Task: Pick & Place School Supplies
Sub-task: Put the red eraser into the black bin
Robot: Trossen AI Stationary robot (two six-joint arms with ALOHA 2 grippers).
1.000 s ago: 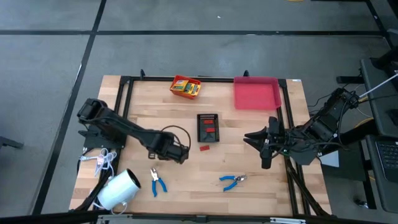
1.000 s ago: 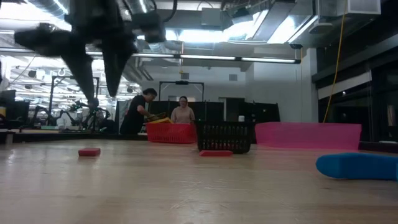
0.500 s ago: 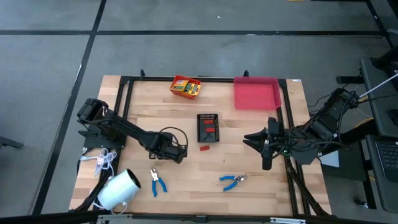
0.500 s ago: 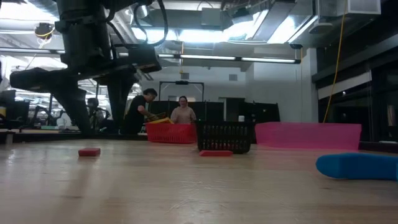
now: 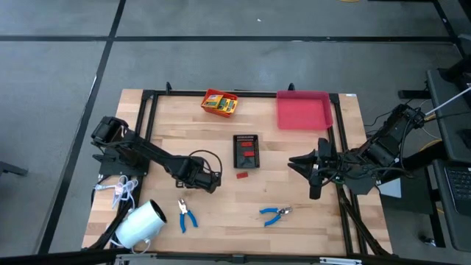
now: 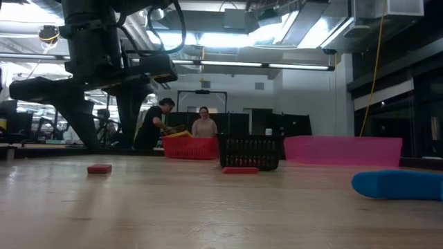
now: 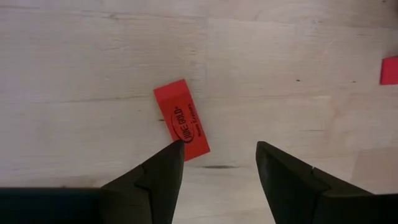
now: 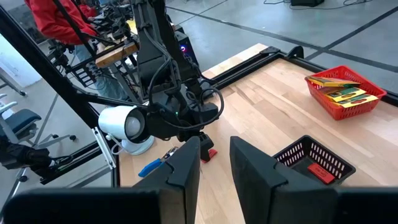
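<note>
Centrally on the wooden table (image 5: 294, 221) sits a black basket (image 5: 246, 150), the landmark for everything else. Left of it, the left gripper (image 7: 217, 163) hangs low with fingers spread wide over a loose red piece (image 7: 181, 119), holding nothing. Right of the basket, the right gripper (image 8: 214, 163) waits, its fingers narrowly parted and empty.

A flat red piece (image 7: 181, 119) with dark print lies tilted on the wood, just beside my spread left gripper (image 7: 217, 163).
</note>
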